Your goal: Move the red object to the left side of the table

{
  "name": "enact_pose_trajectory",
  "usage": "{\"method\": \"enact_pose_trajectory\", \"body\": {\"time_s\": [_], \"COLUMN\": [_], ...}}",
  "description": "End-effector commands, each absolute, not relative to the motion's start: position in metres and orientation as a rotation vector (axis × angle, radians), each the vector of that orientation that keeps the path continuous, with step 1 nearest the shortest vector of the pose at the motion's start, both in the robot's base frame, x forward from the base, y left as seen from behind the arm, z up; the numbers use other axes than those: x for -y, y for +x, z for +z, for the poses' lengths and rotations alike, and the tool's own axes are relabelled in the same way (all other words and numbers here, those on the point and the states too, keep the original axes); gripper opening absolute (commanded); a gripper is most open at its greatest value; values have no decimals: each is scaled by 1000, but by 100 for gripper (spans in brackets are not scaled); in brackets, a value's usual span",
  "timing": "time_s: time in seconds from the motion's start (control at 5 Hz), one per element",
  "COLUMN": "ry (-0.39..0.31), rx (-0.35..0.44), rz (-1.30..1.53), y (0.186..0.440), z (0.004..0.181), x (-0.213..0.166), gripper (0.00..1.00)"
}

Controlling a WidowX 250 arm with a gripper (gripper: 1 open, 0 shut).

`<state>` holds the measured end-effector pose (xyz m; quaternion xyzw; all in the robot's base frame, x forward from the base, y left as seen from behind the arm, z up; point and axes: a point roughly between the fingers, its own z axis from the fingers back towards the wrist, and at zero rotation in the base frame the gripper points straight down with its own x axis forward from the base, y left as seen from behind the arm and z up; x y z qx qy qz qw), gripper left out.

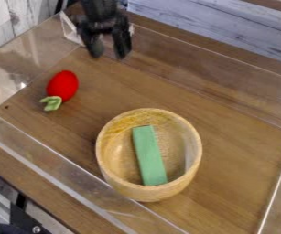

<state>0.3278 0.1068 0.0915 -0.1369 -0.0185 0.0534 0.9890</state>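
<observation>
We see an evenly, moderately bright scene, clear enough to read the wood grain of the tabletop (228, 110). Pale glare shows on the clear acrylic wall (70, 174) along the tabletop's lower-left edge. Inside the round wooden bowl (110, 151), we find soft shading. The 1 gripper (107, 53) near the top edge is smeared by blur, while the strawberry-like toy (62, 85) looks sharper. Fine detail is limited throughout.

On the worktop (228, 110), the strawberry-like toy (60, 85) lies toward the left edge, behind and to the left of the bowl (114, 174), inside which the block (149, 154) rests lengthwise front to back.
</observation>
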Motion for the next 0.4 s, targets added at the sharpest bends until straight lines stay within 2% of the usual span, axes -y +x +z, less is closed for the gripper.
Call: {"method": "enact_pose_trajectory", "body": {"time_s": [0.0,0.2], "ry": [-244,-242], "rx": [99,95], "rz": [153,180], "y": [330,335], "z": [125,133], "x": [-101,-102], "gripper": [100,100]}}
